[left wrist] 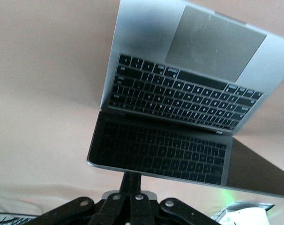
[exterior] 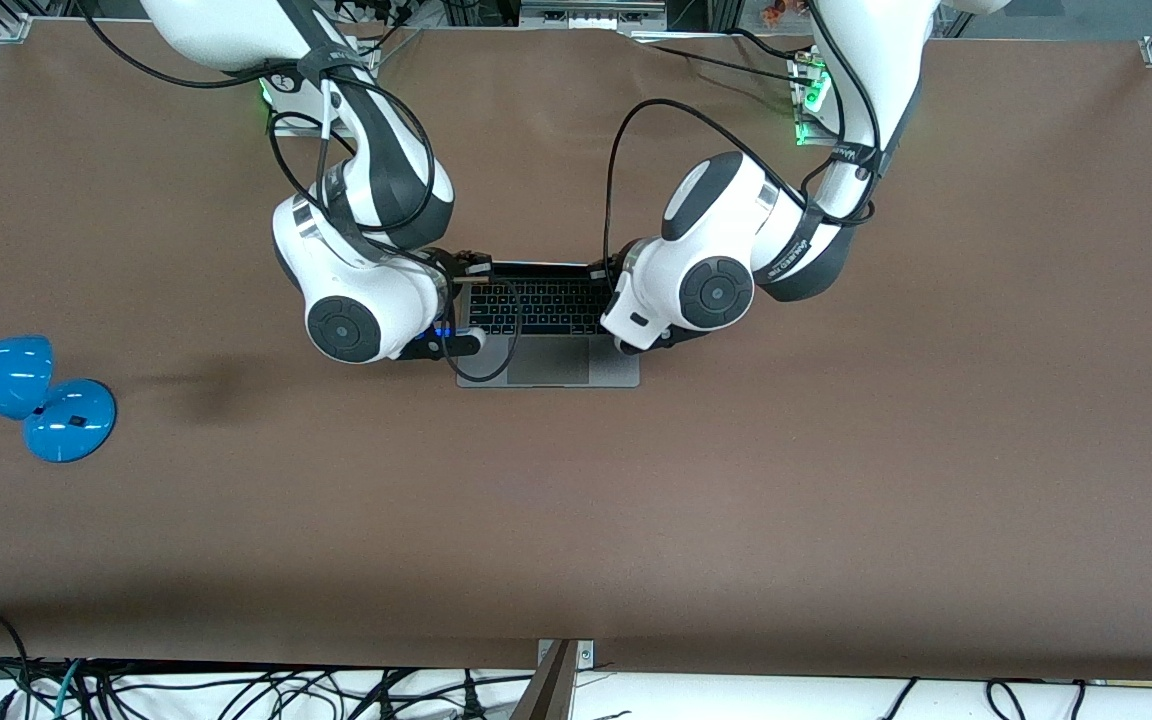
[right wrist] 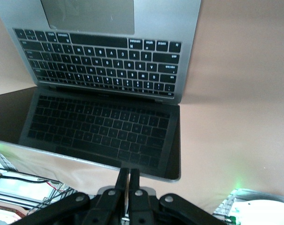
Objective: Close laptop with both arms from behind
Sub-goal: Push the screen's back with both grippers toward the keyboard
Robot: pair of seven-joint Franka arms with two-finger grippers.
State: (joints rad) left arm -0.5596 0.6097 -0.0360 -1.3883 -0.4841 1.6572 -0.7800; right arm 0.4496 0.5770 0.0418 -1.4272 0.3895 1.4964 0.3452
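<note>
The grey laptop [exterior: 548, 362] lies open in the middle of the table, its screen [left wrist: 156, 150] dark and tilted over the black keyboard [left wrist: 179, 91]. My left gripper [left wrist: 132, 180] is shut, and its joined fingertips touch the lid's top edge near one corner. Near the other corner, my right gripper [right wrist: 128, 174] is shut with only a thin slit between its fingers [right wrist: 122, 180], its tips against the same edge of the lid [right wrist: 100, 136]. From the front, the left gripper [exterior: 604, 270] and the right gripper [exterior: 468, 266] flank the lid, largely hidden under the white wrists.
A blue desk lamp [exterior: 31, 390] rests at the right arm's end of the table. Black cables loop from both arms over the laptop [exterior: 496, 370]. The brown table [exterior: 736, 500] spreads wide toward the front camera.
</note>
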